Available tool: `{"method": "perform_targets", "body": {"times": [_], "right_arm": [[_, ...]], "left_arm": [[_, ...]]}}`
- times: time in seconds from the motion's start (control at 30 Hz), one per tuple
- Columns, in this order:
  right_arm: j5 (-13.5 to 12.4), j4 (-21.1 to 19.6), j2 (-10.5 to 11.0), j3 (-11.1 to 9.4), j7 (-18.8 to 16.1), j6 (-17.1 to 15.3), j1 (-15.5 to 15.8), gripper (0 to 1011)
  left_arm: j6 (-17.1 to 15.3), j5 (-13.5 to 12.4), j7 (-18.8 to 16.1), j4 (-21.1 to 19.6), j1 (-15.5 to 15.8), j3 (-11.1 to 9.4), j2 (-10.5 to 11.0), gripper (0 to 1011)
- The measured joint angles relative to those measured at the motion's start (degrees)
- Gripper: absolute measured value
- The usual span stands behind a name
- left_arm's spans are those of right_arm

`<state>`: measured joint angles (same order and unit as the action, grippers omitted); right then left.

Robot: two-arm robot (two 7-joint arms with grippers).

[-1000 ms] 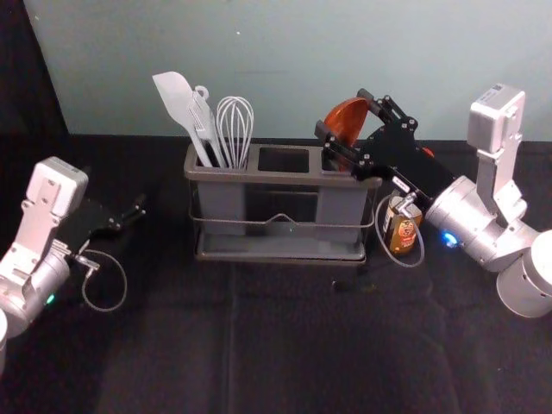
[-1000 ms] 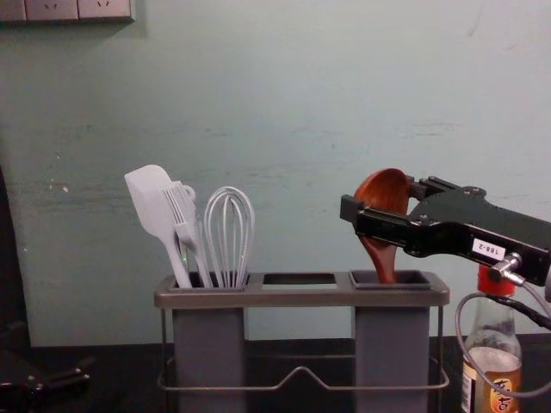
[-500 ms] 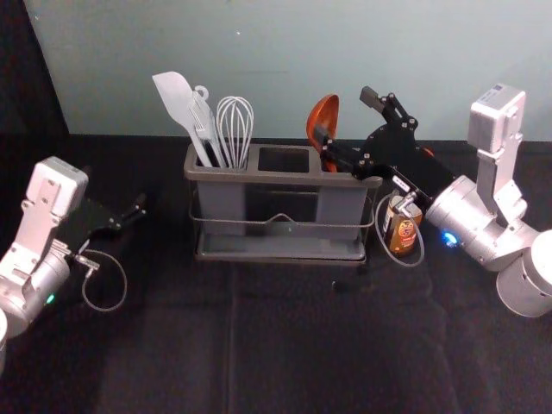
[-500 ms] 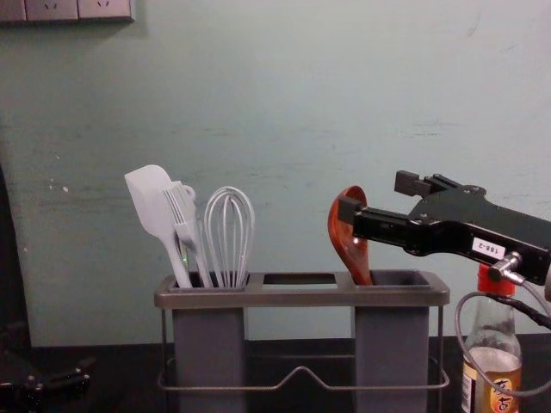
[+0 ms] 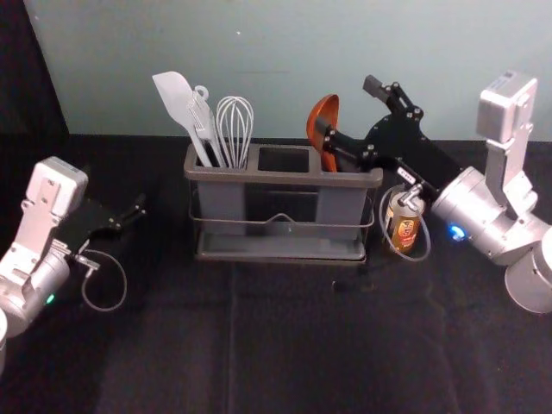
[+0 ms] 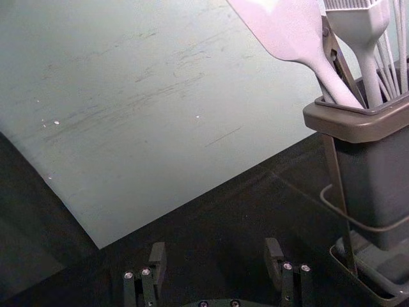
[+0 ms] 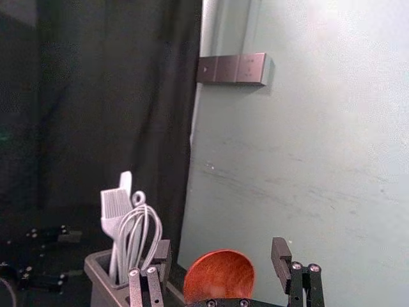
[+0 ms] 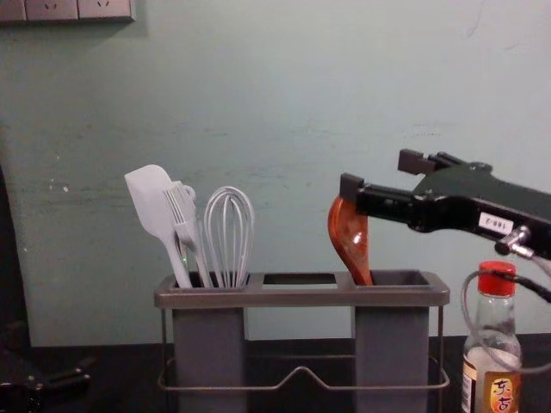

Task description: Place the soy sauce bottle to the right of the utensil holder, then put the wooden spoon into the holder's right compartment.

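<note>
Right gripper [image 5: 347, 107] above utensil holder [image 8: 293, 298], fingers spread. Wooden spoon [image 8: 347, 241] in holder's right compartment, leaning left. Soy sauce bottle [image 8: 494, 318] upright, right of holder, red cap, label [image 8: 502, 392] reads 东古. White arm tag [image 8: 496, 224] upside down, small digits. Left gripper [image 5: 139, 207] parked left, fingers apart.

The head view looks forward and down on the worktop [image 5: 293, 345]; the chest view looks level, nearer the utensil holder [image 8: 301, 297], which all four share. From opposite sides, both wrist views face the wall [image 6: 128, 96], the right's also a curtain [image 7: 108, 128].
</note>
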<state>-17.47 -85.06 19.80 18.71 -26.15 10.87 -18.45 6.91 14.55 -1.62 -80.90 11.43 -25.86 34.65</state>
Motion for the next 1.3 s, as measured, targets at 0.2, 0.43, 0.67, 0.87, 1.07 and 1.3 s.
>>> {"method": "perform_targets", "body": {"times": [0.2, 0.43, 0.67, 0.87, 1.07, 1.3], "right_arm": [[0.9, -4.5, 0.8, -1.0, 3.1, -3.5, 1.6, 1002], [2.2, -10.0, 2.1, -2.9, 6.0, -6.4, 4.2, 1003], [2.7, -14.2, 4.0, -6.0, 7.8, -8.3, 8.0, 1003], [2.2, -17.5, 5.6, -10.4, 9.1, -9.2, 13.5, 1003], [2.2, -18.2, 5.8, -13.8, 10.4, -8.3, 18.1, 1003], [2.5, -16.6, 4.9, -16.1, 10.8, -5.6, 21.5, 1003]], "left_arm": [[0.0, 0.0, 0.0, 0.0, 0.0, 0.0, 0.0, 1005], [0.0, 0.0, 0.0, 0.0, 0.0, 0.0, 0.0, 1005], [0.0, 0.0, 0.0, 0.0, 0.0, 0.0, 0.0, 1005], [0.0, 0.0, 0.0, 0.0, 0.0, 0.0, 0.0, 1005], [0.0, 0.0, 0.0, 0.0, 0.0, 0.0, 0.0, 1005], [0.0, 0.0, 0.0, 0.0, 0.0, 0.0, 0.0, 1005]]}}
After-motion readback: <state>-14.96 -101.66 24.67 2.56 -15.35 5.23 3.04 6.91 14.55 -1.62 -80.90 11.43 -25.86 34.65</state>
